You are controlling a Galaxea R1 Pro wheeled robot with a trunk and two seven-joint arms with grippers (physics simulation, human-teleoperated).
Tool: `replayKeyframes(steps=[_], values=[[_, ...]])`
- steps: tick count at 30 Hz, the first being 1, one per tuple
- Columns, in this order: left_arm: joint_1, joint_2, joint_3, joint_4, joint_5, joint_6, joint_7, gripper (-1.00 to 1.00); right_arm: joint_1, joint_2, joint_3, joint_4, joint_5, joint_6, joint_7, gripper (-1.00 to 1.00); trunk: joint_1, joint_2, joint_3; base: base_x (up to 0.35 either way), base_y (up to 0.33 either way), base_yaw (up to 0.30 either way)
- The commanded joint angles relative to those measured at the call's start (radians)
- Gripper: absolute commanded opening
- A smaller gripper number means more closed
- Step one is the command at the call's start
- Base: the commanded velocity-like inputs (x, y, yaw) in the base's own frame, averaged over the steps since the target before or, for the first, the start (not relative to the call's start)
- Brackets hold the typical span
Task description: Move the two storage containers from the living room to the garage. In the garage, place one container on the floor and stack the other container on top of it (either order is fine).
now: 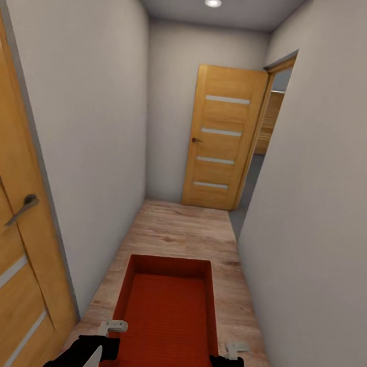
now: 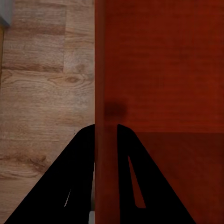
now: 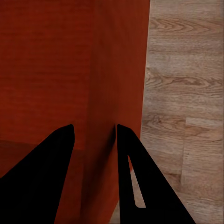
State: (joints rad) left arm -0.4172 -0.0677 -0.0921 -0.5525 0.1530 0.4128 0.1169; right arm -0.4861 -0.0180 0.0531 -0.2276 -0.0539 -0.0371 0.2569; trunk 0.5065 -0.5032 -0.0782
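Jaws, head view: left gripper [image 1: 109,330] at lower left and right gripper [image 1: 236,351] at lower right, each pinching a long side wall of the red-orange rectangular open-top storage container [image 1: 169,319]. Container sits low centre of frame, carried between both arms, equally near each, its long axis pointing up-frame along the light wood-plank hallway floor [image 1: 183,229]. Ahead: an open honey-coloured wooden door with pale glass strips [image 1: 222,138], upper centre-right; grey flooring shows through its gap.

Left wrist view: dark fingers [image 2: 84,163] straddle the container wall [image 2: 105,70], one outside over planks, one inside.

Right wrist view: fingers [image 3: 126,154] likewise clamped across the opposite wall [image 3: 121,70], planks beyond. Judgement: transit step; the garage not yet reached.
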Motion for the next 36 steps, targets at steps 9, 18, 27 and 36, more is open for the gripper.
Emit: replayKeyframes(steps=[9,18,27,36], values=[[-0.002,0.0,0.014,-0.004,-0.023,-0.023,0.015,-1.0,0.001,0.022,0.029,0.002,0.005,-0.006,0.005,-1.0,0.001,-0.002,-0.002,0.322,0.0,0.0],[-0.002,0.0,0.014,-0.004,-0.023,-0.023,0.015,-1.0,0.0,0.021,0.028,0.002,0.02,-0.006,0.005,-1.0,0.001,-0.002,-0.002,0.322,0.0,0.0],[-0.002,0.0,0.014,-0.004,-0.023,-0.023,0.015,-1.0,0.0,0.022,0.029,0.002,0.019,-0.006,0.005,-1.0,0.001,-0.002,-0.002,0.322,0.0,0.0],[-0.002,-0.001,0.014,-0.004,-0.023,-0.023,0.015,-1.0,0.0,0.022,0.029,0.002,0.019,-0.006,0.005,-1.0,0.001,-0.002,-0.002,0.322,0.0,0.0]])
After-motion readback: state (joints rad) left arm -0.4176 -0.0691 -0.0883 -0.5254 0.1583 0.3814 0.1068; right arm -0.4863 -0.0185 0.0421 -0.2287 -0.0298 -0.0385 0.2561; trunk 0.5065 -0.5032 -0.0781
